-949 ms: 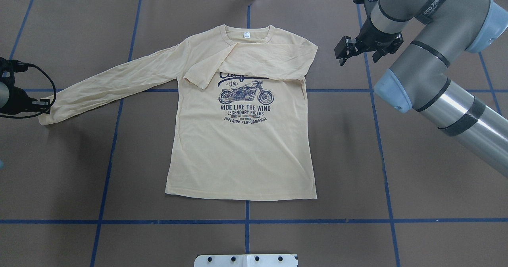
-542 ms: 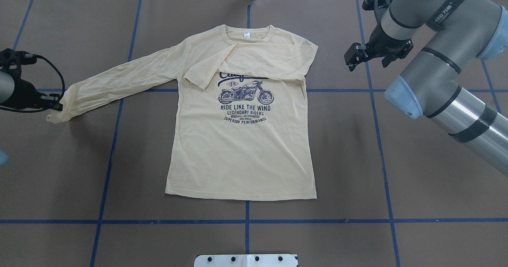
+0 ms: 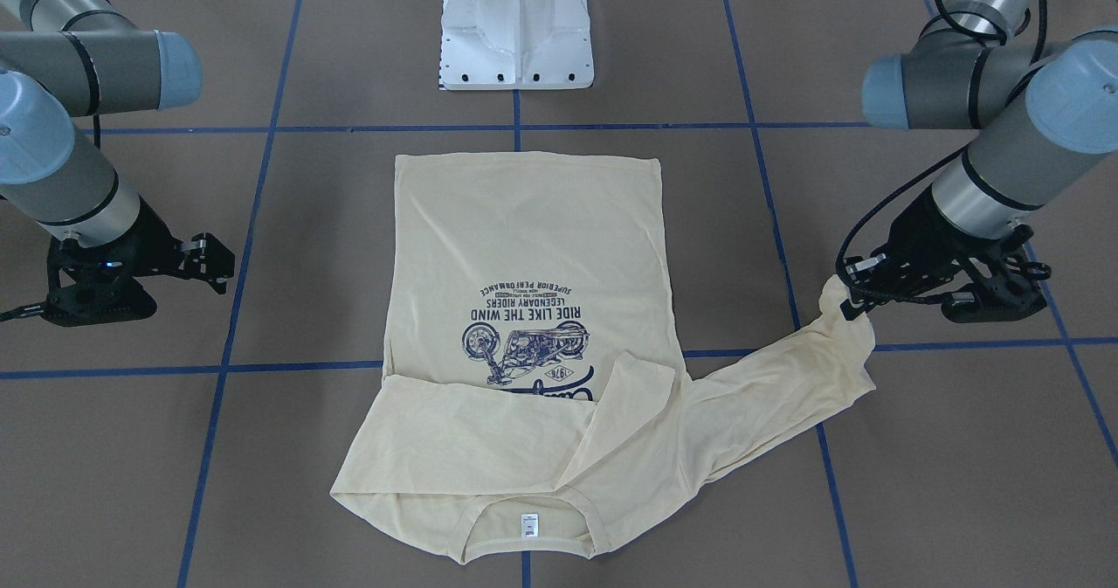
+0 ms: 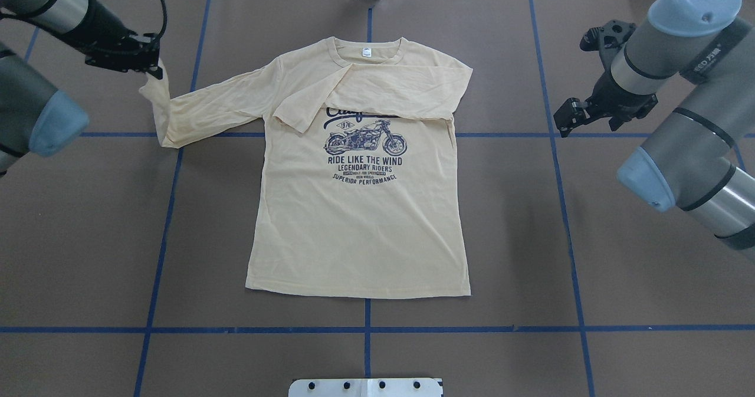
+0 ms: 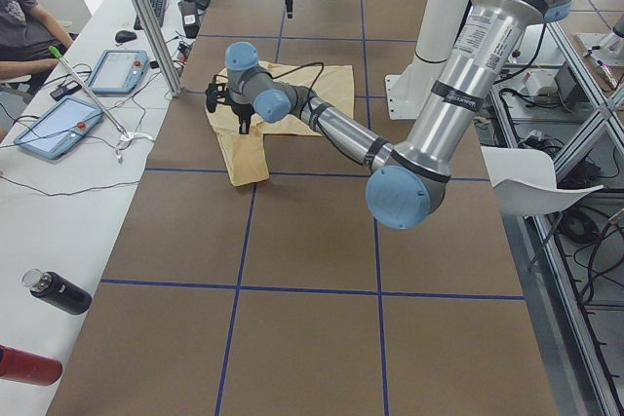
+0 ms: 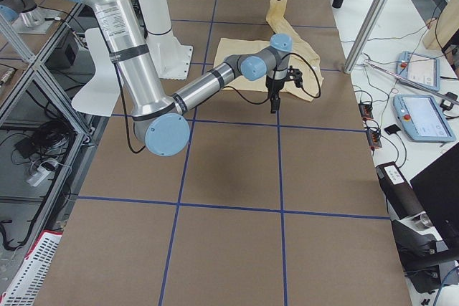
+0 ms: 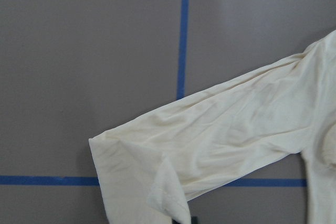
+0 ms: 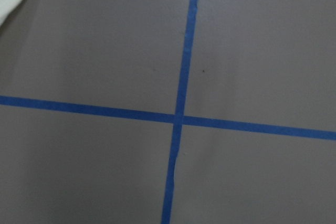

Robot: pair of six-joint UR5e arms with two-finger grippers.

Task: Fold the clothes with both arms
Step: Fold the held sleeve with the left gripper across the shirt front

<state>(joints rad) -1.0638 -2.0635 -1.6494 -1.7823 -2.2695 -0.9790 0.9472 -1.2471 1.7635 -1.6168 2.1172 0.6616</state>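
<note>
The cream-yellow T-shirt (image 4: 354,226) lies flat and print-up in the middle of the table (image 3: 524,221). One sleeve is folded across the chest (image 4: 389,87). The other sleeve (image 4: 206,111) stretches out to the overhead view's left, and its cuff end bends upward. My left gripper (image 4: 154,69) is shut on that cuff and holds it off the table (image 3: 845,295). The left wrist view looks down on the doubled sleeve (image 7: 220,135). My right gripper (image 4: 561,124) hovers open and empty over bare table beside the shirt's other shoulder (image 3: 218,265).
Blue tape lines (image 4: 365,329) cross the brown table cover. The white pedestal base (image 3: 517,29) stands at the robot's edge. A side bench with tablets (image 5: 58,129) and bottles (image 5: 58,291) runs along the table, and a person (image 5: 24,21) sits there.
The left gripper has carried the cuff up, toward the far edge and inward toward the shirt, so the sleeve doubles over. The right gripper has moved away from the shirt, outward and nearer.
</note>
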